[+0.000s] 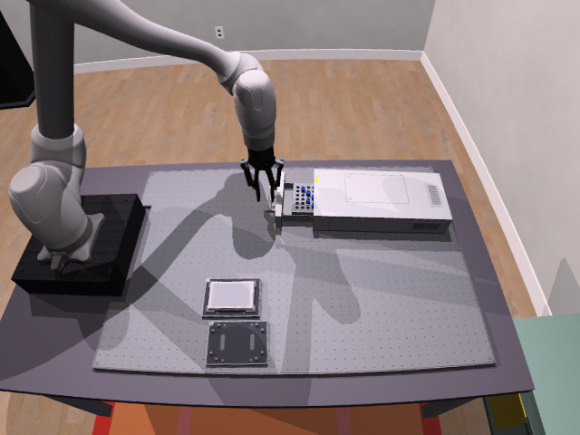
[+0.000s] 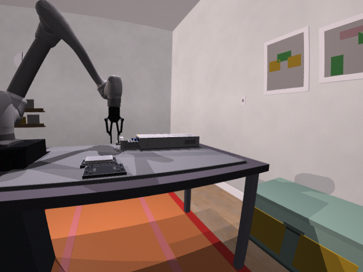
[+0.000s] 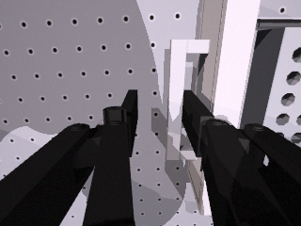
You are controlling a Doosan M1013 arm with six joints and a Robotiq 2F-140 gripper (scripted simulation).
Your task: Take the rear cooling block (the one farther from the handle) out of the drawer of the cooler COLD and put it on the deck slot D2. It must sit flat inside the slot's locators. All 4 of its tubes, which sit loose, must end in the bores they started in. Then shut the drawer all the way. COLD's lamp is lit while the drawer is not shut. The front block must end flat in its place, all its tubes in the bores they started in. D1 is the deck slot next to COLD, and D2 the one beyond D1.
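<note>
The cooler COLD (image 1: 374, 210) (image 2: 167, 142) has its lamp (image 1: 316, 179) lit yellow. Its drawer (image 1: 297, 220) is partly out. The front block (image 1: 303, 204) (image 2: 134, 139) shows there with blue tubes (image 1: 303, 188); part of it is under the housing, and the rear block is hidden inside. My gripper (image 1: 265, 200) (image 2: 114, 142) (image 3: 159, 104) is partly open, pointing down at the handle (image 3: 176, 94). One finger is inside the handle loop and the other outside it, with a gap. Slot D2 (image 1: 237, 345) (image 2: 104, 170), the front dark plate with locators, is empty.
Slot D1 (image 1: 205, 313), just behind D2, holds a white plate-like item (image 1: 231, 294) (image 2: 98, 158). The robot's black base block (image 1: 112, 234) stands at the left of the table. The cooler's long housing takes up the back right of the perforated board (image 1: 398, 304).
</note>
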